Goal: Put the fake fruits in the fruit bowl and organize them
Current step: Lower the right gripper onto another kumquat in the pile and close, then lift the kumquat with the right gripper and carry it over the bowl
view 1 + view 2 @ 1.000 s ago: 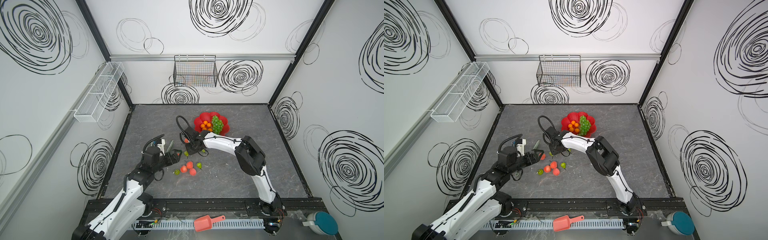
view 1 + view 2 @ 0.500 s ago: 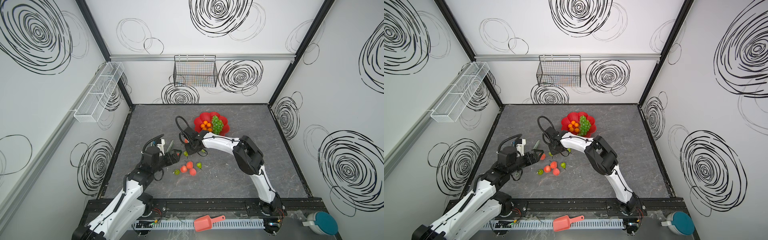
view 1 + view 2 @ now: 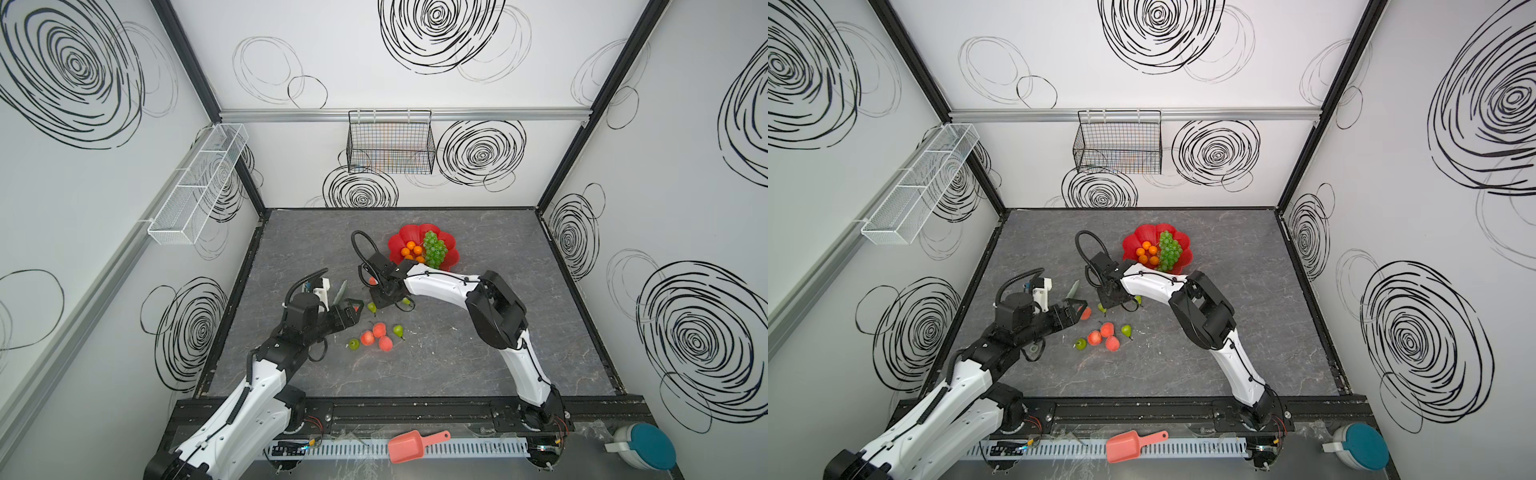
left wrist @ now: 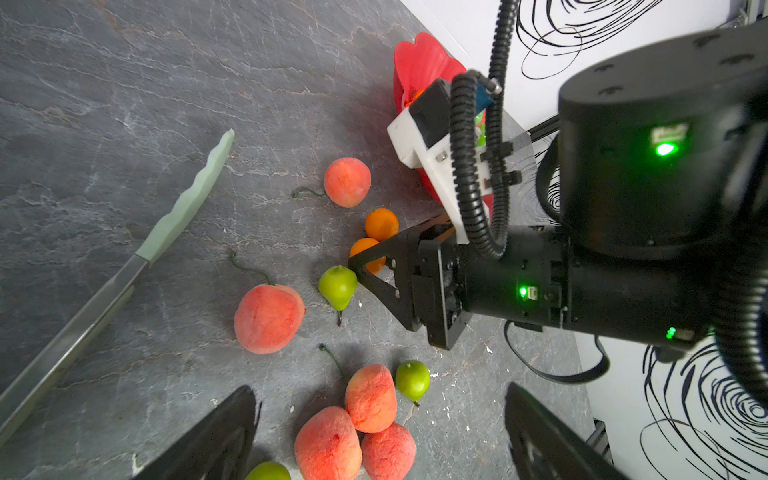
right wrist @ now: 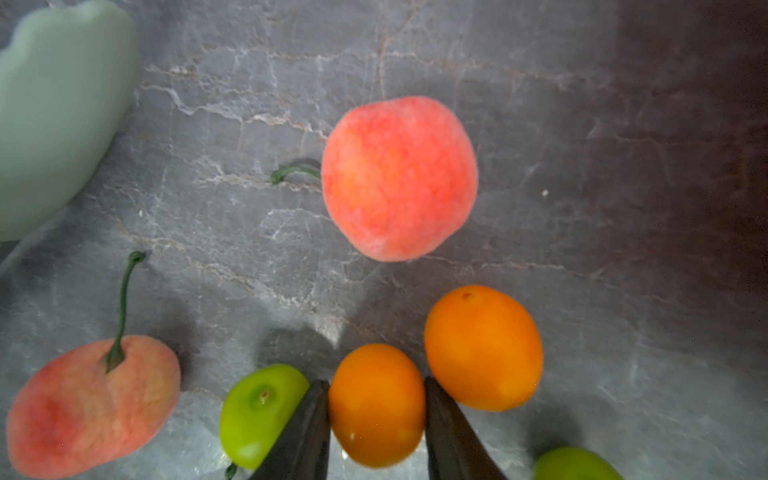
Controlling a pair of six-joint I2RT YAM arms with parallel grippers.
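Note:
My right gripper (image 5: 374,382) is down at the table, shut on an orange ball (image 5: 376,419) that touches both fingers. A second orange ball (image 5: 482,349), a green pear (image 5: 257,411) and a peach (image 5: 399,178) lie close around it. In both top views the red fruit bowl (image 3: 399,243) (image 3: 1133,243) holds green grapes (image 3: 434,249) and several orange balls (image 3: 411,249). My left gripper (image 4: 374,440) hovers open over three clustered peaches (image 3: 376,336). Pears (image 3: 353,344) (image 3: 398,330) lie beside them.
A pair of tongs with pale green tips (image 4: 187,199) lies on the table left of the fruits. A black wire basket (image 3: 390,143) hangs on the back wall and a white mesh shelf (image 3: 199,183) on the left wall. A salmon-pink scoop (image 3: 409,444) lies beyond the front rail.
The right arm's elbow has shifted a little to the left. Both grippers stay where they were, and the fruits have not moved.

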